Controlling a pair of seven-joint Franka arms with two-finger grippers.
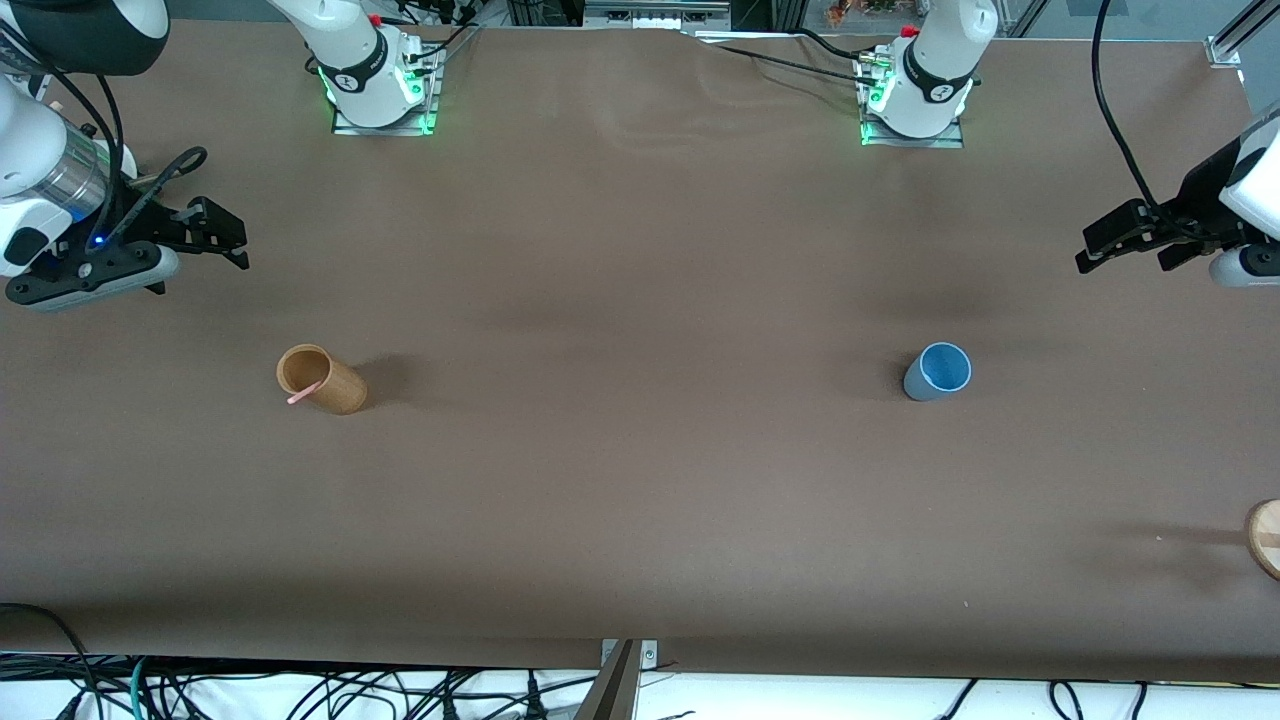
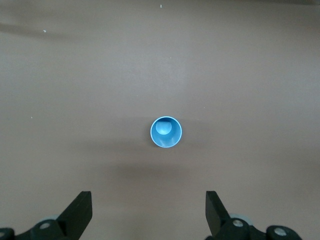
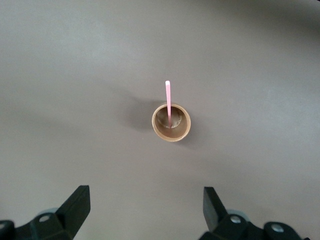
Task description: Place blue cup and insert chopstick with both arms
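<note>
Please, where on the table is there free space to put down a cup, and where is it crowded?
The widest bare patch lies between the tan wooden cup, which holds the pink chopstick, and the blue cup. The strip nearer the front camera is bare too, except a wooden disc at the left arm's end. Nowhere is crowded: the left gripper and right gripper hover open at the ends.

The light is even and a little dim, and it comes from above. The brown tabletop (image 1: 640, 450) looks matte and shows no glare. Soft dark shadows lie beside the tan wooden cup (image 1: 322, 380) and beside the blue cup (image 1: 937, 372), each toward the middle of the tabletop. Wide, weak shadows also lie across the middle. Green lamps glow brightly at both arm bases (image 1: 383, 110). All three views are sharp. In the wrist views the dark fingers (image 2: 77, 215) at the edge are slightly soft.
</note>
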